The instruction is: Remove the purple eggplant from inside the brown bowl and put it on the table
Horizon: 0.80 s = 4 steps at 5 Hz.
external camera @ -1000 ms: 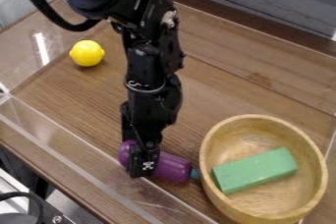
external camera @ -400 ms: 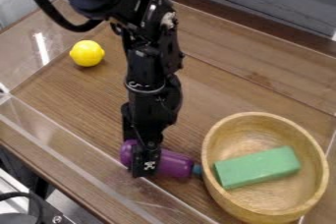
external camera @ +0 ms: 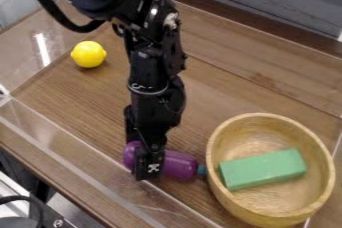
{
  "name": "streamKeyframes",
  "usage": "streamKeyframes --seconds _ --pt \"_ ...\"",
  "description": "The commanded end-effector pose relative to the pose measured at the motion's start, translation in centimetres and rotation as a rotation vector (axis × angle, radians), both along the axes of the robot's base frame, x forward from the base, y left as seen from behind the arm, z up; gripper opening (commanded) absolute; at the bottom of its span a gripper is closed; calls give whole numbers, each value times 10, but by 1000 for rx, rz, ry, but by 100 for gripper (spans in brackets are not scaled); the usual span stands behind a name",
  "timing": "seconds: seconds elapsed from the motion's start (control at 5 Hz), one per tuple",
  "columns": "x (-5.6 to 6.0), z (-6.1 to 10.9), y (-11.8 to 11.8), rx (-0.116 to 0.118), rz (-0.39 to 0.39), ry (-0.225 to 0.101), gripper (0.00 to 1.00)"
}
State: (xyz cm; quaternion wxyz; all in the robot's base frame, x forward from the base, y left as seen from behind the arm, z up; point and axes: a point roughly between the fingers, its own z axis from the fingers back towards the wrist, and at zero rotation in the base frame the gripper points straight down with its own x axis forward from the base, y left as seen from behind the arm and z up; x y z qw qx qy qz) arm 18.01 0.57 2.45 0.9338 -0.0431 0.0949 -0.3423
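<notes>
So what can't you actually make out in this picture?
- Purple eggplant: its middle is hidden by the gripper, so contact is unclear.
- Gripper fingertips: dark and blurred against the eggplant.
- Brown bowl: floor partly covered by the green block.
- Arm: top cut off by the frame edge.

eggplant (external camera: 167, 164): glossy purple, lay on its side on the tabletop (external camera: 80, 102)
bowl (external camera: 271, 172): light-brown, upright, just right of it

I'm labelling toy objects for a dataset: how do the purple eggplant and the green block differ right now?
The purple eggplant is rounded and glossy; the green block is flat-sided and matte. The eggplant lies on the table under the tool; the block sits inside the brown bowl. Both are small and lie flat.
</notes>
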Motion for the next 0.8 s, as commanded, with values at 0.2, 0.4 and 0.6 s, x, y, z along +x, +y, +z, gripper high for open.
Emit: streamKeyframes --seconds 0.2,0.4,0.6 --pt "2 1 1 -6 14 -15 0" --pt "2 1 2 -9 21 -16 0" --pt "2 2 2 -12 29 -17 0"
